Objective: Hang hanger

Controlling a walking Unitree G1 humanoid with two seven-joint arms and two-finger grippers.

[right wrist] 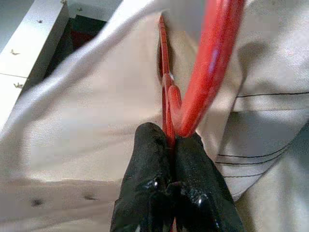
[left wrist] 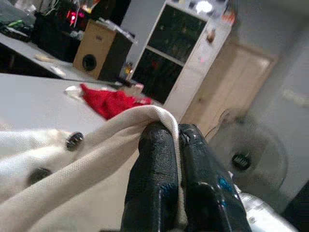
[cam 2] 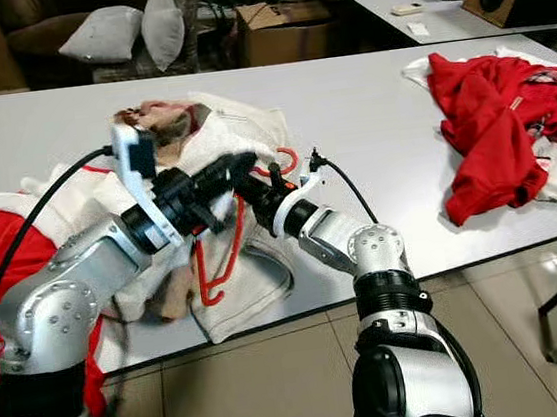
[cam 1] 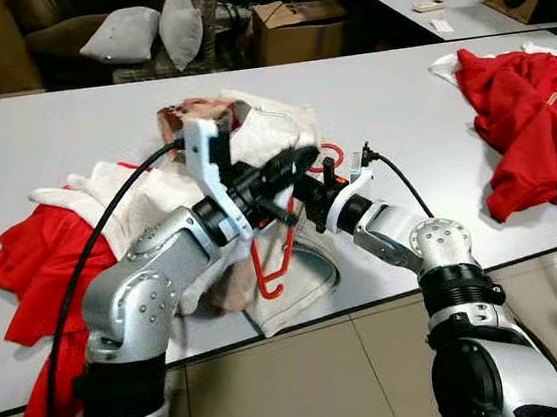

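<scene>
Right wrist view: our right pincer point(right wrist: 171, 145) clamps the hanger point(right wrist: 212, 63); left pincer point(left wrist: 179, 140) pinches the shirt point(left wrist: 96, 145). Next, we thread hanger into collar.

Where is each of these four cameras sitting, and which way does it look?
Left eye, on the head: looks down at the white table; both silver arms show.
Right eye: the same scene, slightly shifted.
Left wrist: looks along the left pincer, shut on the cream shirt.
Right wrist: looks along the right pincer, shut on the red hanger.
Shared: the shirt, and in the head views both pincers meeting over it.
</scene>
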